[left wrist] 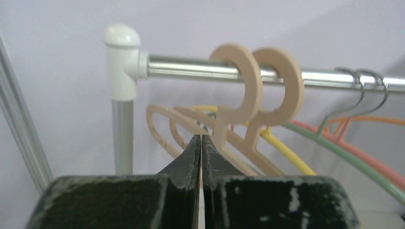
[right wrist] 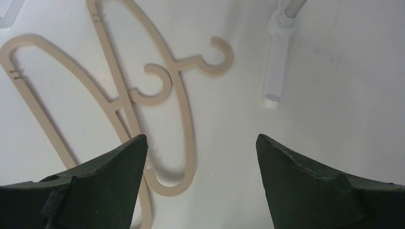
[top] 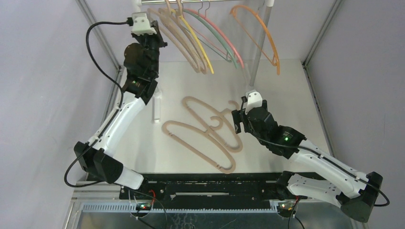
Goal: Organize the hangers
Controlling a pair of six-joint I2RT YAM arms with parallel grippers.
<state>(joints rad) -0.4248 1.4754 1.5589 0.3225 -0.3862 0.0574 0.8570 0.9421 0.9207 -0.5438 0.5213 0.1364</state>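
My left tool [left wrist: 200, 143], pressed together and empty, sits just below two beige hangers [left wrist: 248, 90] hooked on the rail [left wrist: 191, 67], thin coloured hangers [left wrist: 286, 151] beyond. My right tool [right wrist: 200, 138] is spread above two loose hangers [right wrist: 153, 99] on the tabletop [right wrist: 334, 95], ahead-left, not yet hung.

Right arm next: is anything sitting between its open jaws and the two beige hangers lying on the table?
Nothing visible. The right gripper hangs open above the two beige hangers, which lie overlapped on the table. The rail's white foot stands off to one side.
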